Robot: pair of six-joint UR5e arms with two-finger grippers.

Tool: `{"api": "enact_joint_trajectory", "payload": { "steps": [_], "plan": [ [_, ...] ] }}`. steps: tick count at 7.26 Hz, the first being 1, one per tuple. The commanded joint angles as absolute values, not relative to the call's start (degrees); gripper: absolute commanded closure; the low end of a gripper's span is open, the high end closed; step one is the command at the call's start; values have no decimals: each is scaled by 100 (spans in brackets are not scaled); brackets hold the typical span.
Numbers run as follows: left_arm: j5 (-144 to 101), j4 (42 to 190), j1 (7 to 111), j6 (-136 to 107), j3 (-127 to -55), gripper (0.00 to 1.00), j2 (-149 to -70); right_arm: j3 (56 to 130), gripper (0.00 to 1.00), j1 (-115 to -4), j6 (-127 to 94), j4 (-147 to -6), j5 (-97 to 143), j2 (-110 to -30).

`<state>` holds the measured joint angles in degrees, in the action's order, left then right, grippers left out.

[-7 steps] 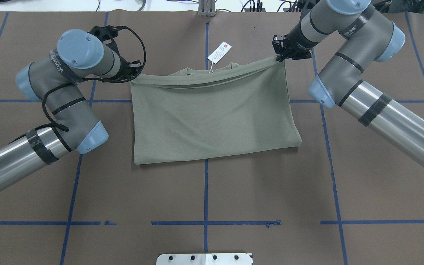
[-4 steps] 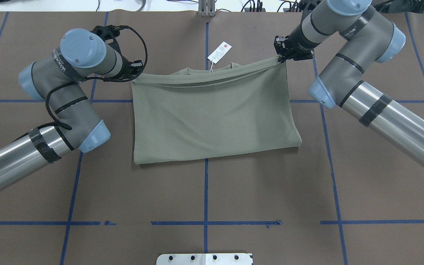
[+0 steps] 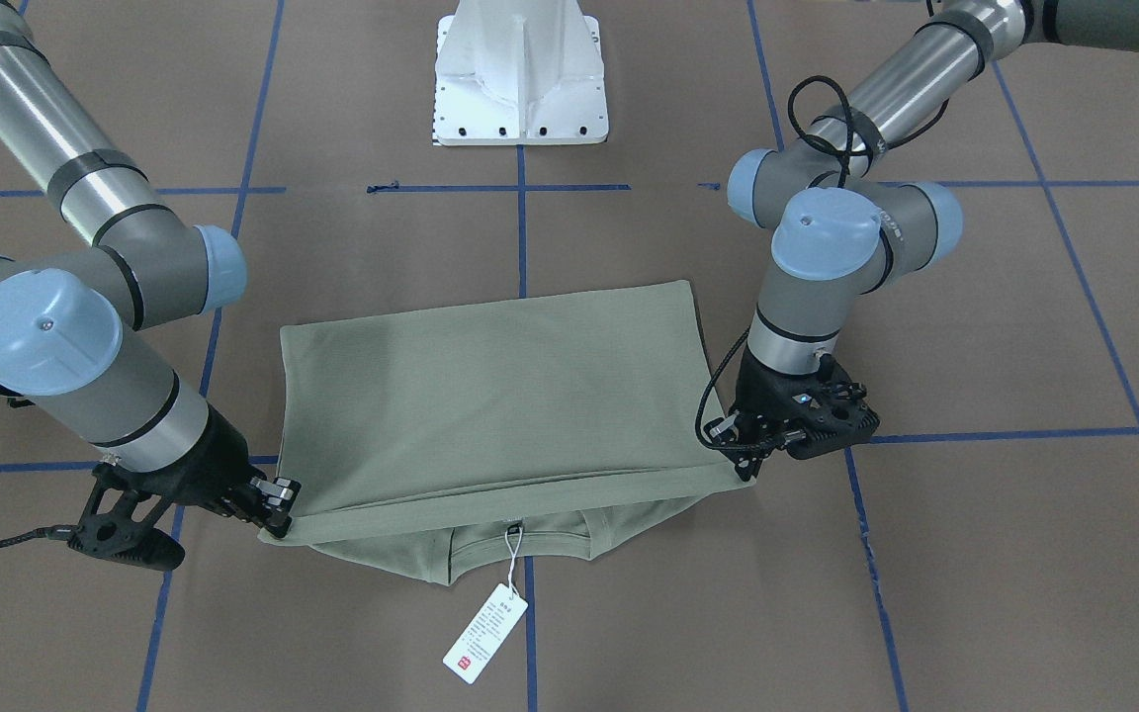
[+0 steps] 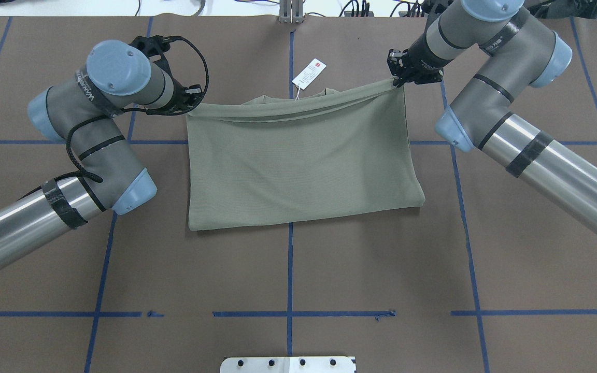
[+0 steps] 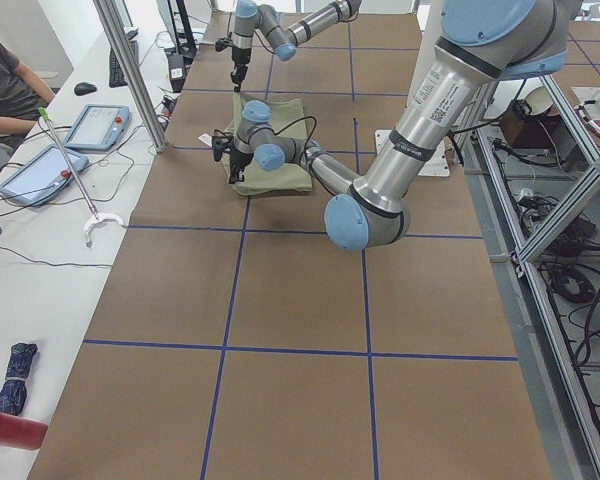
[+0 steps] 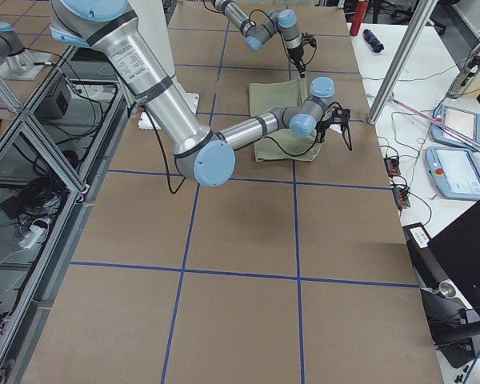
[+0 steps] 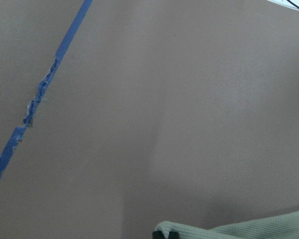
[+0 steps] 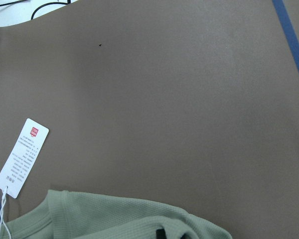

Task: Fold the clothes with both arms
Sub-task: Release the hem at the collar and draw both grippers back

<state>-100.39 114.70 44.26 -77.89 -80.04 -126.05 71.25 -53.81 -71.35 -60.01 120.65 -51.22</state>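
The sage-green shirt (image 4: 298,160) lies folded in half on the brown table, and it also shows in the front view (image 3: 500,396). Its collar and white hang tag (image 4: 309,73) stick out at the far edge, and the tag shows in the front view (image 3: 485,633) too. My left gripper (image 4: 190,105) is shut on the top layer's far left corner and shows in the front view (image 3: 743,460). My right gripper (image 4: 398,82) is shut on the far right corner and shows in the front view (image 3: 273,514). Both corners are held slightly above the lower layer.
The white pedestal base (image 3: 520,79) stands on the robot's side of the table. Blue tape lines (image 4: 289,269) cross the brown cover. Tablets (image 5: 98,125) and a metal post (image 5: 130,70) stand on the operators' bench beyond the far edge.
Both grippers have kept the held edge almost in place. The left corner has only shifted slightly to the right. The grips are unchanged.
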Motion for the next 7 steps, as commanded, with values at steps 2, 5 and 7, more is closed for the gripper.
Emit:
{"api": "enact_joint_trajectory", "payload": {
  "steps": [2,5,7],
  "plan": [
    [-10055,11470,4430,-7787,-8016,77,-12656,7154,90,-5230,-7154,-5985,12041,-5115],
    [-10063,11452,4430,-7647,-8042,0,-12656,7163,0,-5142,-7154,-5768,11891,-5281],
    [-10133,11391,4438,-7638,-8199,0,-12656,8315,0,-5055,-7251,-5301,11971,-6444]
  ]
}}
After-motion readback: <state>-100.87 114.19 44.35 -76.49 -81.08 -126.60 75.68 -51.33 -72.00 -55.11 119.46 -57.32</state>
